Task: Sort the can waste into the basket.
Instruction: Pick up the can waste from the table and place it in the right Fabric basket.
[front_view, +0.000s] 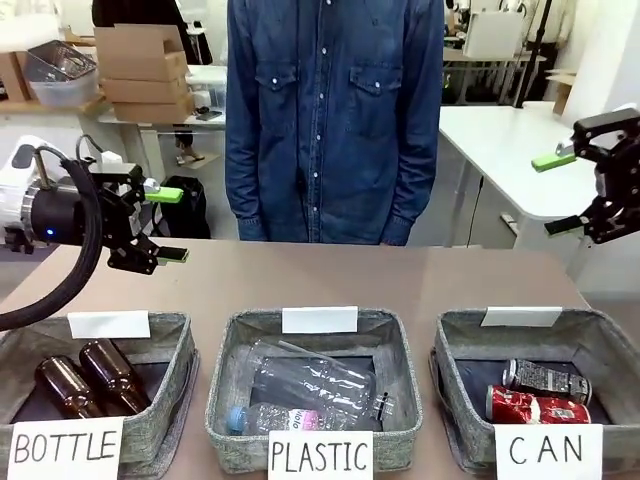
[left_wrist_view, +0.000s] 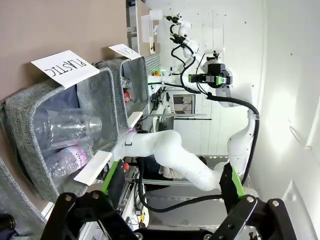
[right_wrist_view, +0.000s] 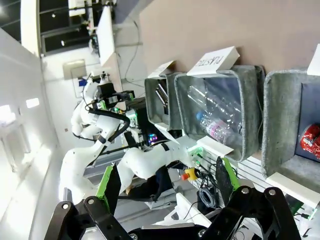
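Note:
Both cans lie in the basket (front_view: 600, 332) signed "CAN" at the front right: the red can (front_view: 536, 408) in front, the dark can (front_view: 546, 381) behind it. My left gripper (front_view: 170, 226) hovers open and empty above the table's left side, behind the "BOTTLE" basket. High at the right edge, my right gripper (front_view: 556, 195) hangs open and empty, behind the CAN basket. The right wrist view shows its open gripper (right_wrist_view: 166, 182), the basket (right_wrist_view: 280, 100) and part of the red can (right_wrist_view: 311, 140). The left wrist view shows its open gripper (left_wrist_view: 172, 185) and, farther off, the basket (left_wrist_view: 136, 75).
A "PLASTIC" basket (front_view: 232, 350) with clear bottles stands in the middle. At the left, a "BOTTLE" basket (front_view: 172, 335) holds brown glass bottles. A person in a denim shirt (front_view: 330, 110) stands at the far side. Bare brown table (front_view: 330, 275) lies behind the baskets.

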